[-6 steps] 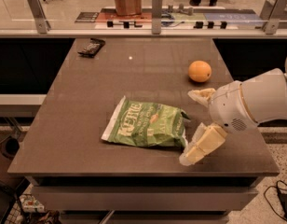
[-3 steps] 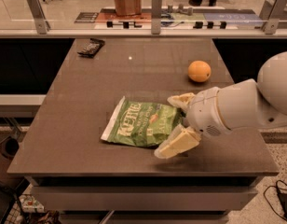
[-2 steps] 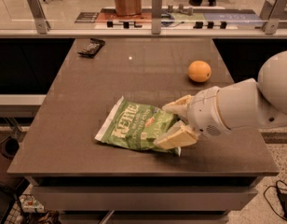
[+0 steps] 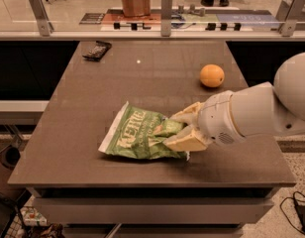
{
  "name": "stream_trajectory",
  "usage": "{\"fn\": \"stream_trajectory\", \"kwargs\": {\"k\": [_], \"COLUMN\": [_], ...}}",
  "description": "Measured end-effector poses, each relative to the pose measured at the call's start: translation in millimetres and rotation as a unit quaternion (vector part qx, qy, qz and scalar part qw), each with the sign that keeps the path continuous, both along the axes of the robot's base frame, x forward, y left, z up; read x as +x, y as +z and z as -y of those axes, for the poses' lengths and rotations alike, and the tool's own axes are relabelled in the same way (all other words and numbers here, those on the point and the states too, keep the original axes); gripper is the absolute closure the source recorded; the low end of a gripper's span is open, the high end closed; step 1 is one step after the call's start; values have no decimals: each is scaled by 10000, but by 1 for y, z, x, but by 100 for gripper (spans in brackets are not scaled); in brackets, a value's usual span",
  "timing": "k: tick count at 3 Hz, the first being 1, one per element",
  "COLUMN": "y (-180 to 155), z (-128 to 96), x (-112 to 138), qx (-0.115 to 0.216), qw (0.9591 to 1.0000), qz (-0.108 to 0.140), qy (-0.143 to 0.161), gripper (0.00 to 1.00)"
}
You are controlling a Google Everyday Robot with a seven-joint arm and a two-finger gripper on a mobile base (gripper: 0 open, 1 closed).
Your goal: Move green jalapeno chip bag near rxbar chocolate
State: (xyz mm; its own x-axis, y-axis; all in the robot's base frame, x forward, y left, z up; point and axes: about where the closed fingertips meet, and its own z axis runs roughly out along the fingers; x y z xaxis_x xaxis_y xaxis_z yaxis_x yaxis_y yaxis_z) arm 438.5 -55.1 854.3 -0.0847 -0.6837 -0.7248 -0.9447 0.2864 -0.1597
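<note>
The green jalapeno chip bag (image 4: pixel 137 134) lies crumpled on the brown table (image 4: pixel 93 93), near its front edge, with white "Kettle" lettering facing up. My gripper (image 4: pixel 176 131) reaches in from the right and is shut on the bag's right end, one cream finger above it and one below. The bag's right end is pinched and lifted slightly. The rxbar chocolate (image 4: pixel 97 50) is a small dark flat bar at the table's far left corner, well away from the bag.
A round orange fruit (image 4: pixel 212 76) sits on the table behind and right of my gripper. A glass barrier with metal posts (image 4: pixel 166 6) runs along the far edge. My white arm (image 4: pixel 261 108) covers the right side.
My gripper moved left from beside the bag onto its right end and closed on it. The bag has shifted a little left and crumpled.
</note>
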Motion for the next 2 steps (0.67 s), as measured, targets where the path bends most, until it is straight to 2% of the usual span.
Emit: {"fn": "stream_trajectory", "kwargs": {"k": [1,2], "y": [2,2], "z": [-1,-1], "x": [-1,-1], "qx": [-13,-14], "qw": [10000,10000], "qz": [18,18], "qy": [9,9], "gripper": [100,100]}}
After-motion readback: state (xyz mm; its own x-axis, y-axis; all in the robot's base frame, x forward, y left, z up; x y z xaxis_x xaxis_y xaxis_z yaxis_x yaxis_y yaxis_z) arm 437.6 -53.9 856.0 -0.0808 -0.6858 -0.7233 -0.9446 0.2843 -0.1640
